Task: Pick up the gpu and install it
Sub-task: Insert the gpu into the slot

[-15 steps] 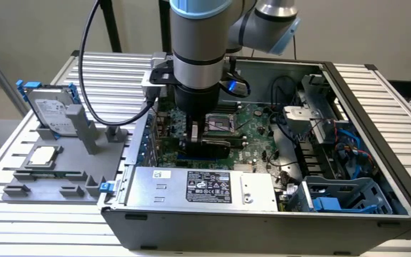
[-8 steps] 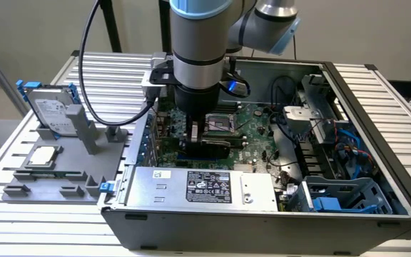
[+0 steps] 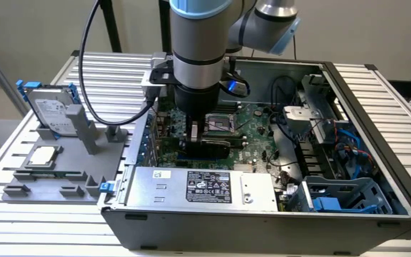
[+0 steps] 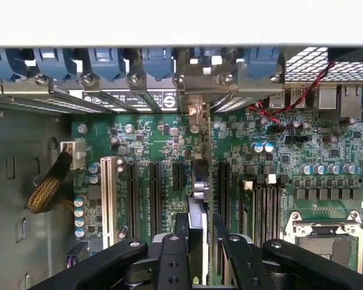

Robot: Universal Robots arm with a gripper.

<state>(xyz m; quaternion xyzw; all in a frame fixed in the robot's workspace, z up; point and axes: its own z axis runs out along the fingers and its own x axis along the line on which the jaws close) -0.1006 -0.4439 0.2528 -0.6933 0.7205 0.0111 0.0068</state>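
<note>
Gripping one gpu edge-on, the gripper clamps its two fingers on the card above the motherboard slots.
One open computer case on a slatted table — one hard drive stands upright on the grey tray at the table's left edge in the exterior view.

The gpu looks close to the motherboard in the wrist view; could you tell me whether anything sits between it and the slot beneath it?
Nothing visible does. The tool holds the gpu edge-on over the motherboard, among its slots, with its bracket at the case's rear wall.
</note>
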